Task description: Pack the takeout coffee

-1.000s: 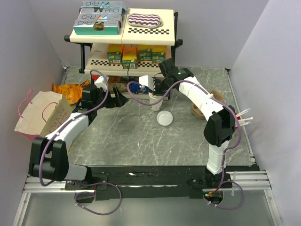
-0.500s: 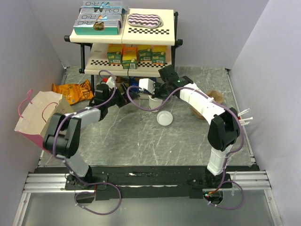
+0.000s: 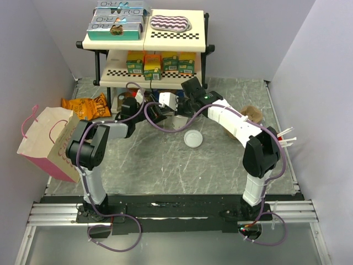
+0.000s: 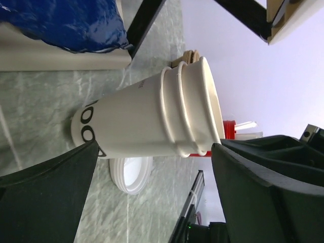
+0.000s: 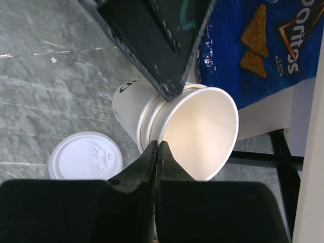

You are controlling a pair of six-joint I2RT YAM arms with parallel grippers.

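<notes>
No lidded takeout coffee shows in any view. A stack of lidless cream cups [image 5: 152, 109] stands on the table under the shelf, also seen in the left wrist view [image 4: 152, 119]. My right gripper [image 5: 158, 144] is shut on the rim of the top cup, one finger inside and one outside. My left gripper [image 4: 154, 152] is open, its fingers [image 4: 50, 197] spread along the stack's side without gripping it. A loose round white lid [image 3: 193, 138] lies flat on the table beside the stack [image 3: 177, 122].
A blue Doritos bag [image 5: 263, 50] lies behind the cups on the bottom tier of the three-tier shelf [image 3: 149, 38]. At the left are an orange chip bag [image 3: 85, 106] and a pink-handled paper bag [image 3: 49, 143]. A brown object [image 3: 251, 113] and white straws [image 3: 287, 135] sit at the right.
My left arm has swung in from the left and brought its open gripper up against the cup stack. The right gripper has stayed shut at the stack, shifting slightly left.
</notes>
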